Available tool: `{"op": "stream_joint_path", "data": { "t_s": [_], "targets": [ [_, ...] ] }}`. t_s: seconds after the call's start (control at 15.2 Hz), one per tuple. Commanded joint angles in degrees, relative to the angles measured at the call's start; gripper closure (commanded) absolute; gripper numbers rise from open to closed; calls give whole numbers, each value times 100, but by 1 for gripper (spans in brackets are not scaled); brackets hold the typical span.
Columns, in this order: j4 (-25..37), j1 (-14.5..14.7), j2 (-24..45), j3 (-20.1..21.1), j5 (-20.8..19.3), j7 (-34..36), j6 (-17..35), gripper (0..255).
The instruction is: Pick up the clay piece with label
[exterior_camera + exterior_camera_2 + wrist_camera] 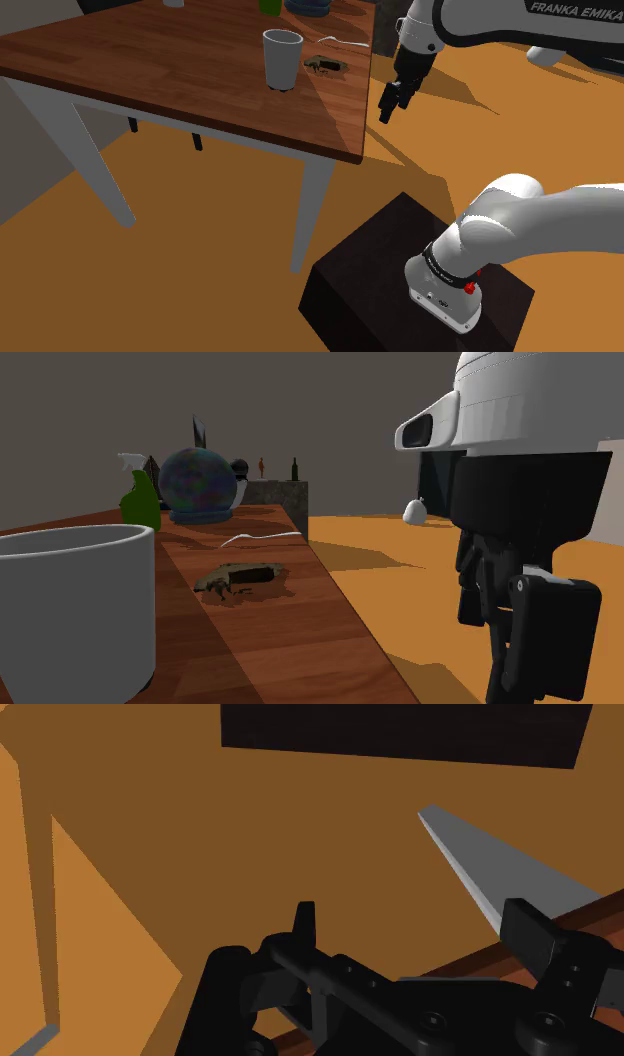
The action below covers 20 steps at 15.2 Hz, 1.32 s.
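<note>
Clay piece (327, 66), brown, flat and ragged at the edges, lies on a dark wooden table (150, 70) close to the table's edge on the shoulder view's right. Whether it carries a label cannot be made out. In the second exterior view it is a low, lumpy patch on the boards, casting a small shadow.

Just beside it, on the shoulder view's left, a white cup (282, 58) stands upright, near but not touching the clay. A thin, pale, curved object (343, 42) lies a little farther along the same edge of the table. Beyond that, in the second exterior view, a dark, shimmering ball (200, 484) and a green spray bottle (140, 502) stand side by side.

The black gripper (392, 100) hangs off the table, just past the edge nearest the clay, over the orange floor (200, 260). It points downward and touches nothing. In the wrist view its two fingers (303, 919) stand well apart with nothing between them, and a pale grey table leg (500, 874) slants across the floor below them.

The white arm reaches in from the shoulder view's upper right. Its base sits on a black box (370, 290) on the floor, at that view's lower right.
</note>
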Motion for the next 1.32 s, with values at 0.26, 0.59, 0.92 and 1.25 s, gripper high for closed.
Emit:
{"op": "stream_joint_path", "data": {
  "t_s": [0.26,0.59,0.92,1.25],
  "targets": [
    [729,71,885,-355,-240,-864,143,0],
    [1811,204,2020,-695,-369,-1917,187,0],
    [3084,318,3187,-915,-340,-2952,68,0],
    [4594,362,4413,-1006,-209,-3946,-239,0]
  ]
}}
